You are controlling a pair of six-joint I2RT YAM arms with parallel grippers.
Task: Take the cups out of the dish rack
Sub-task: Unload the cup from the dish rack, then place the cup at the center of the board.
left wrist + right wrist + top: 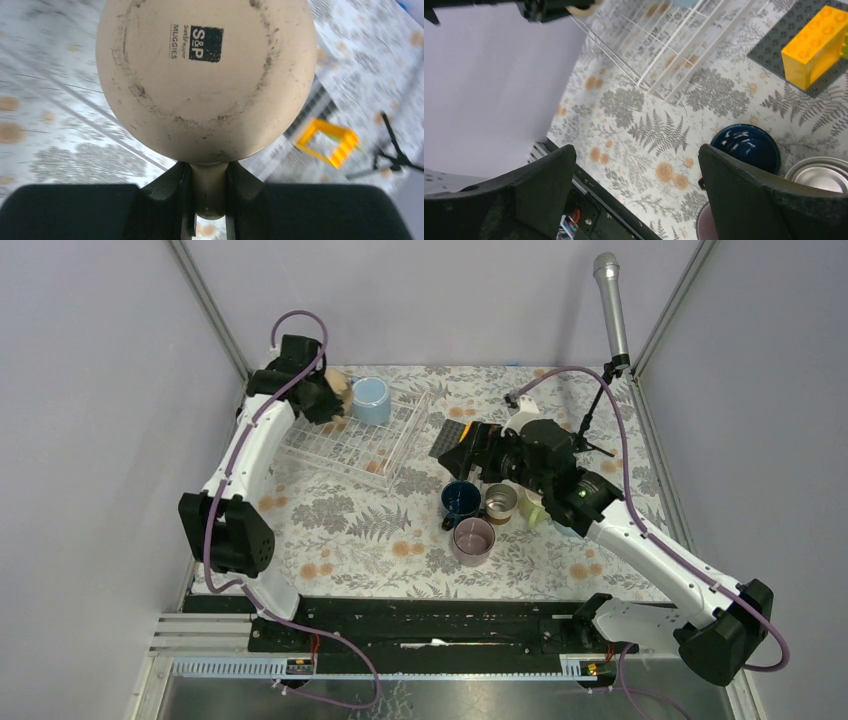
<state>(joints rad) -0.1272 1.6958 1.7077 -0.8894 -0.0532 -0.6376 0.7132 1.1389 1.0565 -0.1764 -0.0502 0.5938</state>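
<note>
My left gripper (209, 205) is clamped on the handle of the tan mug (207, 75), held at the far-left corner of the dish rack (345, 445). A light blue mug (371, 400) sits in the rack just beside it. My right gripper (636, 160) hangs spread wide, holding nothing, near the navy mug (748, 147) on the table (380, 540).

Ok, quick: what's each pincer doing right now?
Left pincer: shut on the tan mug, by its handle.
Right pincer: open, empty.

Overhead, right wrist (oblique) share the dish rack (350, 445).
</note>
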